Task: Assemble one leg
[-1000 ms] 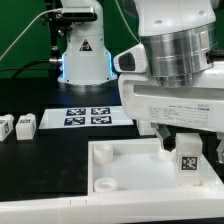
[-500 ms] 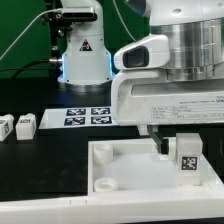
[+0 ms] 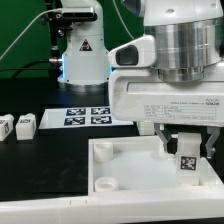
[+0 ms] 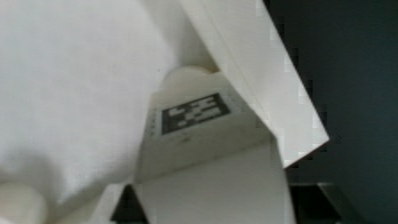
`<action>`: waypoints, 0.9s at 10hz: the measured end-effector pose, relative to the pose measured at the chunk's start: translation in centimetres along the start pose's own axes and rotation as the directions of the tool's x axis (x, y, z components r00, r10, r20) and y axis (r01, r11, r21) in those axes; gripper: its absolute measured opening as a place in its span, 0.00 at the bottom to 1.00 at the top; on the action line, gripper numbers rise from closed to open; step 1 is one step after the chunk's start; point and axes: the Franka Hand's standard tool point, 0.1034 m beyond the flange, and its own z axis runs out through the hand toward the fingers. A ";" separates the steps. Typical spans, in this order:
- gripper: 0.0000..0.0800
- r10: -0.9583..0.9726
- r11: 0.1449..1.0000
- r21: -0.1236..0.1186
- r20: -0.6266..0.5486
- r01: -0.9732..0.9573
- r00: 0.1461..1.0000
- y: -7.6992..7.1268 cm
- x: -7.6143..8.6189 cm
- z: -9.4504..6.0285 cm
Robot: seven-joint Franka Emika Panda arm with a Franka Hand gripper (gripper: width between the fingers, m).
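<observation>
claw [image 3: 184,150] clamped on leg [image 3: 187,159] | leg upright, long axis vertical | above tabletop [image 3: 120,165]

Lighting's pretty even here, coming from above, and the white tray [image 3: 120,165] is nearly blowing out against the dark counter [image 3: 40,160]. A bluish glow is shining off the robot base [image 3: 84,62]. The wrist view is looking soft and blurry up close, with the leg [image 4: 199,150] barely separating from the whites around it.

No legible text. A warning-triangle sign [image 3: 86,46] marks the robot base [image 3: 84,55] beyond the gripper [image 3: 183,150]; lettering on the gripper's housing is unreadable.
</observation>
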 end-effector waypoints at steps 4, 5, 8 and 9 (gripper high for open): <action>0.41 0.072 0.997 -0.017 -0.009 -0.073 0.997 0.7 0.5 -0.1; 0.41 0.059 0.998 -0.018 -0.008 -0.059 0.998 0.7 0.5 -0.1; 0.50 -0.209 0.978 -0.029 0.011 0.209 0.978 0.5 0.3 -0.9; 0.68 -0.304 0.952 -0.020 0.007 0.304 0.953 0.1 0.3 -1.7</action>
